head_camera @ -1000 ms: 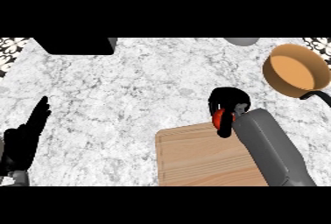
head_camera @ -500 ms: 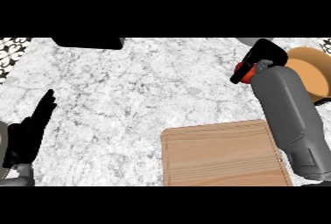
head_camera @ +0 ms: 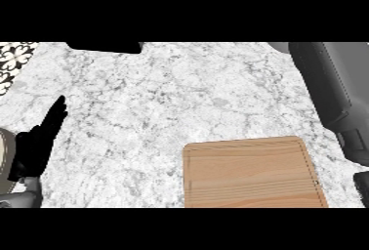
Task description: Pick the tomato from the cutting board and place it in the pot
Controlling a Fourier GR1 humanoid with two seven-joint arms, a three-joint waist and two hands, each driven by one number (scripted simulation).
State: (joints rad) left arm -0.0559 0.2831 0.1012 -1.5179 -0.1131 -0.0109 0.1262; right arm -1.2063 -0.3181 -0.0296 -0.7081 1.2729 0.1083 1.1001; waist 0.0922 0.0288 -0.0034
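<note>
Left hand fingers: straight and together, pointing up along the counter's left edge, holding nothing.
Left hand (head_camera: 37, 141): black, resting open by the left edge, its grey wrist down at the lower left corner.
Right hand: out of view past the top right; whether its fingers are wide, narrow or holding anything, I cannot tell.
Right forearm (head_camera: 331, 83): grey, smooth and rounded, running up the counter's right edge and out past the top right corner, with a darker segment lower down near the board.
Tomato: nowhere to be seen here, so its look, colour and place cannot be told from this view.
Pot: not showing either.
Cutting board (head_camera: 251, 173): pale wood with fine grain lines running across it, a rectangle with rounded corners and a thin groove inside its rim; its top is bare, and it lies toward the counter's lower right, its near end cut off by the lower edge.
Counter (head_camera: 166, 107): white marble with grey veins, flat and matte.
Top edge: a dark flat shape (head_camera: 104, 46) pokes in left of centre.
Far left corner: a patterned black-and-white patch (head_camera: 13, 56).
</note>
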